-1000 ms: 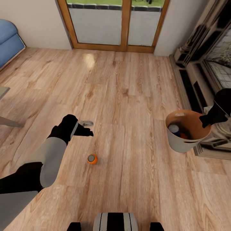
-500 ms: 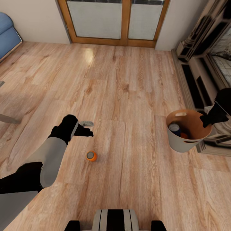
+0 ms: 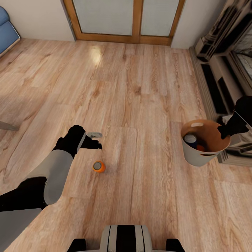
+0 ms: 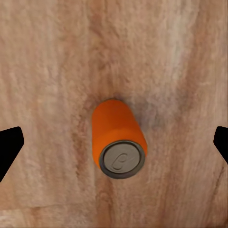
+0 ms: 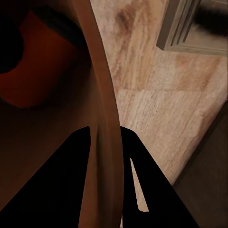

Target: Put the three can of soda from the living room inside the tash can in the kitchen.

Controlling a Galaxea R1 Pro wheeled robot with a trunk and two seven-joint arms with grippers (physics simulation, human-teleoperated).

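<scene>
So the head camera has tipped further down over the last second: the glass doors (image 3: pixel 126 17) and the blue sofa (image 3: pixel 5 26) slid toward the top edge, but that's the view moving, not the stuff. My left tool (image 3: pixel 93 140) hasn't budged in frame. It's wide open with nothing in it, and in the left wrist view the fingertips (image 4: pixel 9 145) sit far apart on either side of the last orange can (image 4: pixel 118 142), which stands upright on the wood floor (image 3: pixel 147 87) below the tool.

My right tool (image 3: pixel 224 132) is pinched on the rim of the trash can (image 3: pixel 196 155), one finger inside and one outside in the right wrist view. The blue can (image 3: pixel 190 139) and another orange one (image 3: pixel 200 148) are already in it.

I reckon I'm lined up; next is dropping the left arm straight onto that can.
</scene>
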